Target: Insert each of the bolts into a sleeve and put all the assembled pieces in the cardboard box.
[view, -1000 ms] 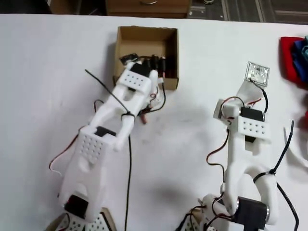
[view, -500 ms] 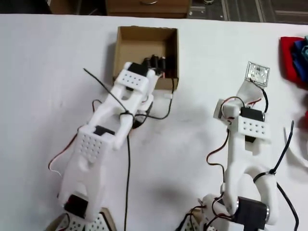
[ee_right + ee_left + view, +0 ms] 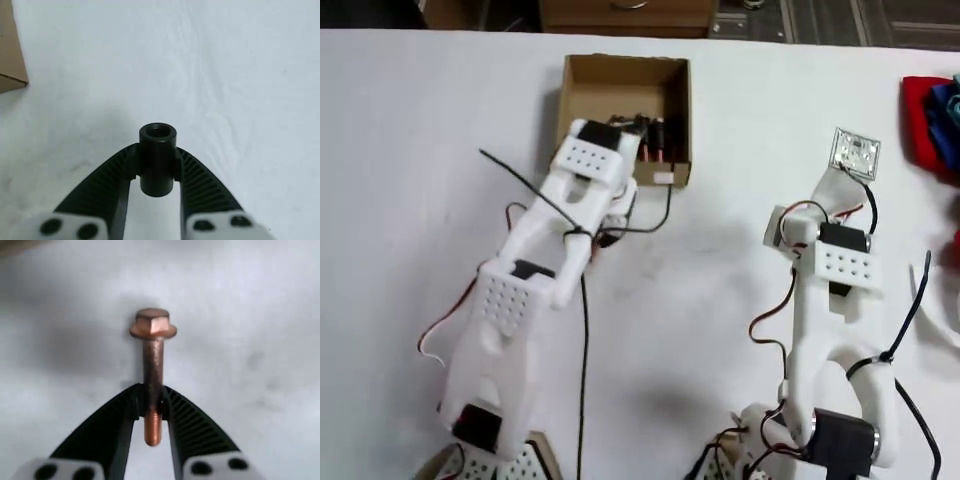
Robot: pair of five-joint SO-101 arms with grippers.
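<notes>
My left gripper (image 3: 151, 398) is shut on a copper hex-head bolt (image 3: 152, 360), gripping its shank low down, with the head pointing away over the white table. My right gripper (image 3: 156, 153) is shut on a black sleeve (image 3: 157, 150), whose open bore faces outward. The cardboard box (image 3: 625, 63) sits at the back of the table and holds several dark and copper assembled pieces (image 3: 651, 141). The left arm (image 3: 588, 165) hangs over the box's near left corner. The right arm (image 3: 841, 262) stands well to the right of the box, with a corner of the box (image 3: 10, 55) at the side.
A small silver square plate (image 3: 855, 152) lies beyond the right arm. Red and blue cloth (image 3: 932, 110) sits at the table's right edge. Black cables (image 3: 584, 330) trail from the left arm. Open white table lies between the two arms.
The left arm has swung a little to the left along the box's near edge. The right arm has not moved.
</notes>
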